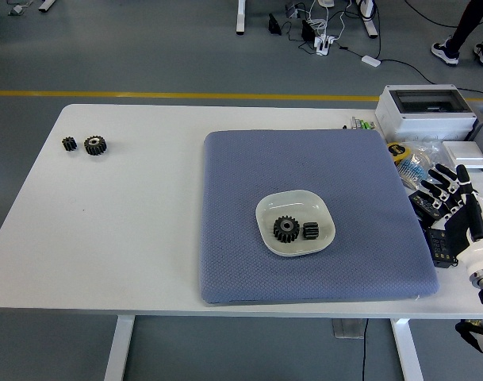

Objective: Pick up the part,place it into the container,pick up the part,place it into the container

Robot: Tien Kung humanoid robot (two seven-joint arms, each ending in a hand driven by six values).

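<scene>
Since both gears (295, 229) lie side by side in the dish (266, 208) on the mat (249, 159), the task looks done — the right hand (457, 213), fingers spread and empty, hangs off the mat's edge.

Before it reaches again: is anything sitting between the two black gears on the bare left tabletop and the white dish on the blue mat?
Nothing visible: bare white table and flat blue mat separate the two loose black gears from the white dish, which holds two gears.

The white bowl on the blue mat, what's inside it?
The white bowl holds two black gears: a larger gear and a smaller gear beside it. The bowl floor beneath them is hidden.
</scene>
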